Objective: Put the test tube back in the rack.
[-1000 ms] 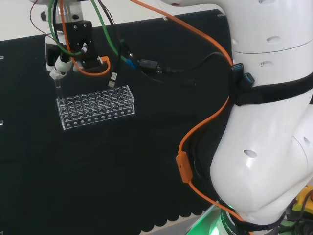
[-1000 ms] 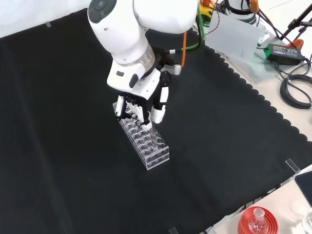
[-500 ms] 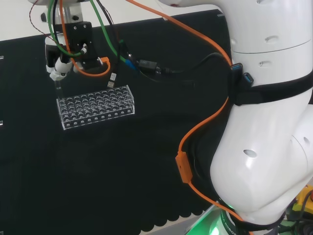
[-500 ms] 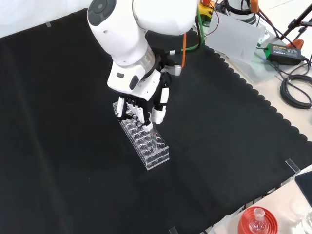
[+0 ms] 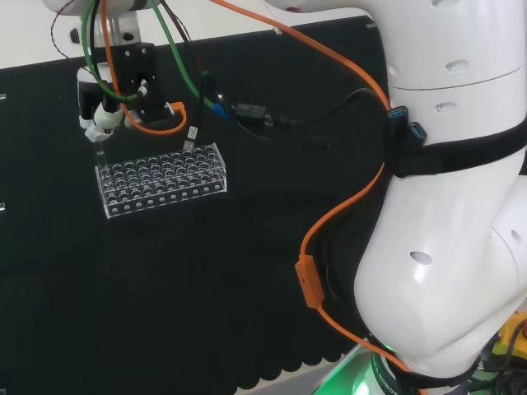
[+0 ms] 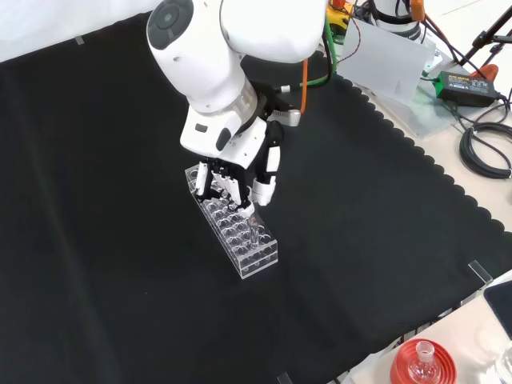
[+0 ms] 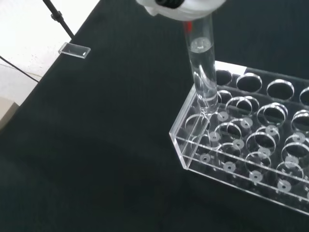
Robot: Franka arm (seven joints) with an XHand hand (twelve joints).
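1. Over the rack's end row, I have the hand (image 6: 240, 172) with fingers curled round the test tube (image 7: 203, 72), pinching its top
2. The tube hangs upright, its rounded tip at the middle hole of the clear rack's end row
3. I judge straight down along its axis comes next

Robot hand (image 6: 244, 172) downward, fingers curled
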